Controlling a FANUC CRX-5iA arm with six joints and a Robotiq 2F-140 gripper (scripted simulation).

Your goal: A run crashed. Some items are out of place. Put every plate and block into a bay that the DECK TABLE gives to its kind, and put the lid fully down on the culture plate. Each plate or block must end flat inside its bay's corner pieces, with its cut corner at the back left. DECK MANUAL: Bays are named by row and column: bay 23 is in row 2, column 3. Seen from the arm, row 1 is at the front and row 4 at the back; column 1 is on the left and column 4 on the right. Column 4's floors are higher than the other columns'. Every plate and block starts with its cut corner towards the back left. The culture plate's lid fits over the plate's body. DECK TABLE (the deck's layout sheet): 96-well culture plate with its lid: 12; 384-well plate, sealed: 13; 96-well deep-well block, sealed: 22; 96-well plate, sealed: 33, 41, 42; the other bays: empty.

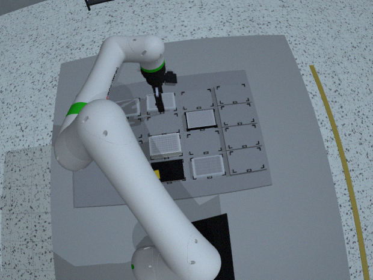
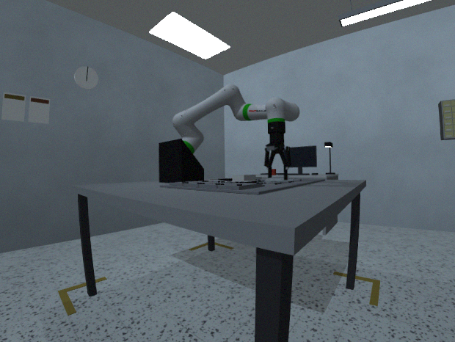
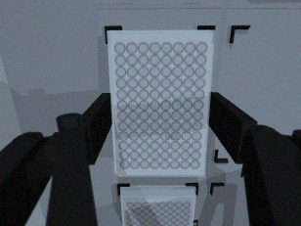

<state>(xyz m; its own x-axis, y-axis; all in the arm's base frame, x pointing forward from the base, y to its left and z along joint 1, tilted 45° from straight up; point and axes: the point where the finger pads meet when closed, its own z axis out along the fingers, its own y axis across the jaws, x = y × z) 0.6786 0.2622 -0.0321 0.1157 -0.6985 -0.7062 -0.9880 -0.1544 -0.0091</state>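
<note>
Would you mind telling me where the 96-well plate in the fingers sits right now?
In the top view, the 96-well plate lies in the back row's second bay from the left, gripped by the gripper, with the deep-well block two bays in front.

The arm is made of thick, smooth white tubes with rounded joint housings, dotted with small dark screw holes. Bright green bands ring several joints, and small red lettering marks the forearm. The gripper is black, with a boxy wrist block and long black fingers.
</note>
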